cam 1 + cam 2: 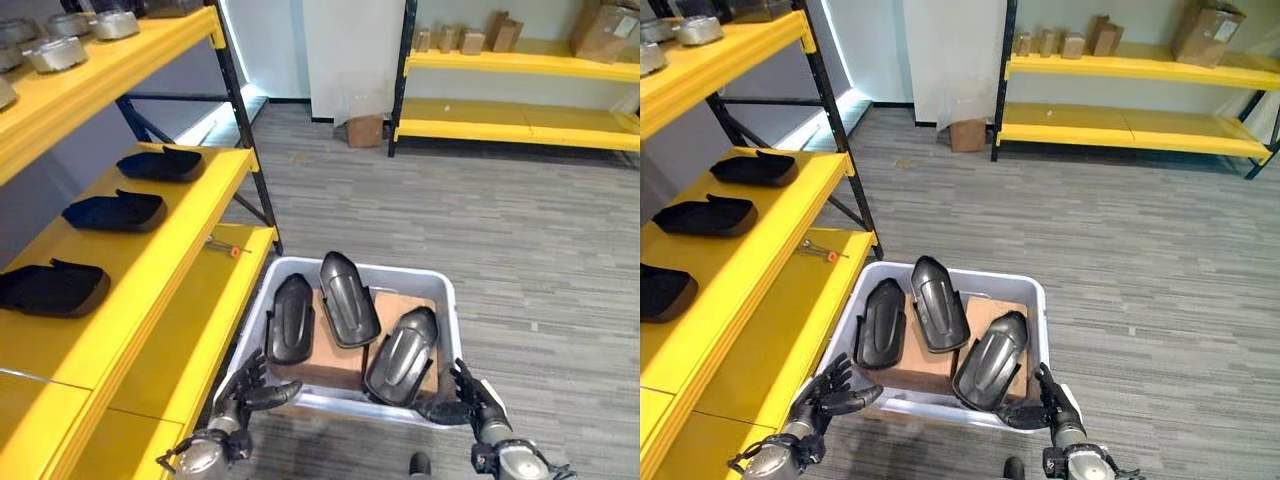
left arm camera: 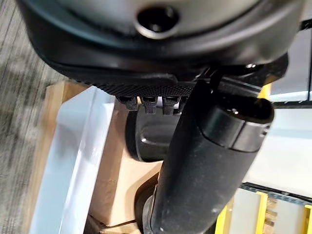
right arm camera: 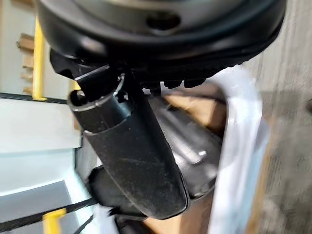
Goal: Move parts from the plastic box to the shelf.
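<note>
A pale plastic box (image 1: pixel 400 270) stands on the floor below me. Three black moulded parts lie in it on brown cardboard blocks: a left one (image 1: pixel 290 318), a middle one (image 1: pixel 347 298) and a right one (image 1: pixel 402 355). My left hand (image 1: pixel 245 390) hovers open at the box's near left corner, fingers spread, thumb (image 2: pixel 204 161) pointing over the rim (image 2: pixel 73 161). My right hand (image 1: pixel 478 400) is open at the near right corner, its thumb (image 3: pixel 131 151) reaching toward the right part (image 3: pixel 190 141). Neither hand holds anything. The yellow shelf (image 1: pixel 200 200) rises on the left.
Three black parts (image 1: pixel 115 211) rest on the shelf's middle level, and round metal parts (image 1: pixel 55 50) on the top one. A small orange-handled tool (image 1: pixel 228 247) lies on the lower level. A cardboard box (image 1: pixel 365 130) and another yellow rack (image 1: pixel 520 60) stand at the back.
</note>
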